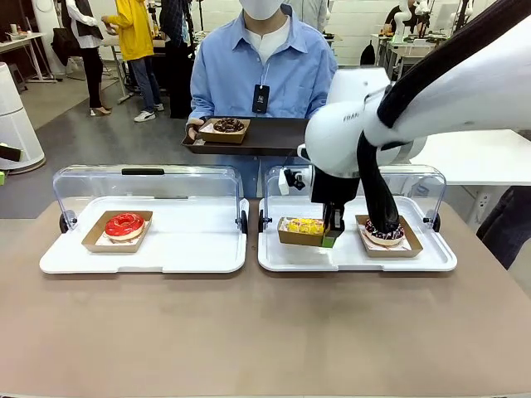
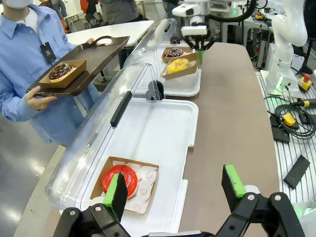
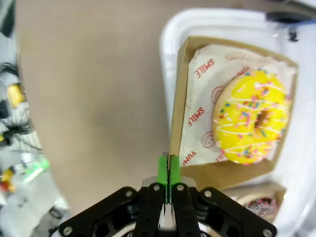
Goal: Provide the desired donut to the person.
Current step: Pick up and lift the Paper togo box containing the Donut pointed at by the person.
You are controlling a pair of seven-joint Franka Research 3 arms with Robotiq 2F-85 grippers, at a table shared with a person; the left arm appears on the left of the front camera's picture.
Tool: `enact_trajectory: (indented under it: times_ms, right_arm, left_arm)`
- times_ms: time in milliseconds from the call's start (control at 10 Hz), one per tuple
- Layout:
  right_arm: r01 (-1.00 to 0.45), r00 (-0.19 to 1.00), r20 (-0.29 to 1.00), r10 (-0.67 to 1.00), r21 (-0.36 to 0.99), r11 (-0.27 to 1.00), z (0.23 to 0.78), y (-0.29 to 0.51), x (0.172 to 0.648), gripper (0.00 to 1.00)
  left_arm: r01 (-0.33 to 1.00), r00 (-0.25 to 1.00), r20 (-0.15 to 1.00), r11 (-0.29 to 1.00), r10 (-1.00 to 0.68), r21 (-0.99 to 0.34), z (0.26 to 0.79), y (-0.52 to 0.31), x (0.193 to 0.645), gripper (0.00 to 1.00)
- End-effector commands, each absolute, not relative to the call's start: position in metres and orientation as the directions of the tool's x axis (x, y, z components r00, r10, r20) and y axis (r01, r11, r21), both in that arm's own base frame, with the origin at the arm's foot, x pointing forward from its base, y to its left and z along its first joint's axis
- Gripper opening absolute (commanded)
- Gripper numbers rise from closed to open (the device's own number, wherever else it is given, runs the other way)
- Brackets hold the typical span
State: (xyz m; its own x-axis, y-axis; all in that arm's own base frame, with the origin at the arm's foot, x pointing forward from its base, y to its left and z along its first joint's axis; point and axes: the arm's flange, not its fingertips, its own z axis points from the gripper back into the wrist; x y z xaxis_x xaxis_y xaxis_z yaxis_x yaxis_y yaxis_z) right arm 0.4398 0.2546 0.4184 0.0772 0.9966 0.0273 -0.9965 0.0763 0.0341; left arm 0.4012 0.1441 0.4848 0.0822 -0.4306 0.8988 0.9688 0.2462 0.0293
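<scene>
Two green pads (image 3: pixel 162 170) of the right gripper (image 3: pixel 168 173) are pressed flat together on one edge of the cardboard boat (image 3: pixel 178 94) that carries the yellow donut (image 3: pixel 254 118). I see no gap between them, so I judge the hold is on card alone, not on the donut. The boat hangs in the air above the right display tray (image 1: pixel 357 259), just beside a chocolate sprinkled donut (image 1: pixel 384 230). The left gripper (image 2: pixel 174 186) hangs wide open and empty off to the side of the red donut (image 2: pixel 121 178). The person (image 1: pixel 261 70) stands across the table holding a serving tray (image 1: pixel 278 137) with one donut on it and bare room beside it.

Recommendation: I would lift further straight up and keep the boat level, since a one-edge pinch may let it sag. It should pass clear of the raised lid (image 1: pixel 415 178) and go down on the bare part.
</scene>
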Motion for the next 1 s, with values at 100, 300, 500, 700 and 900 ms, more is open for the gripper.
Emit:
enact_trajectory:
  times_ms: [100,300,500,700,900]
  right_arm:
    - [-0.987,0.13,-0.058,0.99,0.09,0.135,0.475,0.257,0.395,0.0]
    - [-0.991,0.102,-0.107,0.989,0.072,0.11,0.521,0.261,0.371,0.0]
    - [-0.998,0.053,-0.082,0.995,0.035,0.056,0.569,0.263,0.363,0.0]
    - [-1.0,0.019,-0.077,0.997,-0.003,0.019,0.607,0.265,0.359,0.0]
    - [-0.999,-0.038,-0.041,0.998,-0.037,-0.04,0.625,0.263,0.362,0.0]
  left_arm:
    - [0.965,0.091,0.904,0.26,-0.418,0.023,0.486,0.144,0.4,1.0]
    - [0.965,0.091,0.904,0.26,-0.418,0.023,0.486,0.144,0.4,1.0]
    - [0.965,0.091,0.904,0.26,-0.418,0.023,0.486,0.144,0.4,1.0]
    - [0.965,0.091,0.904,0.26,-0.418,0.023,0.486,0.144,0.4,1.0]
    - [0.965,0.091,0.904,0.26,-0.418,0.023,0.486,0.144,0.4,1.0]
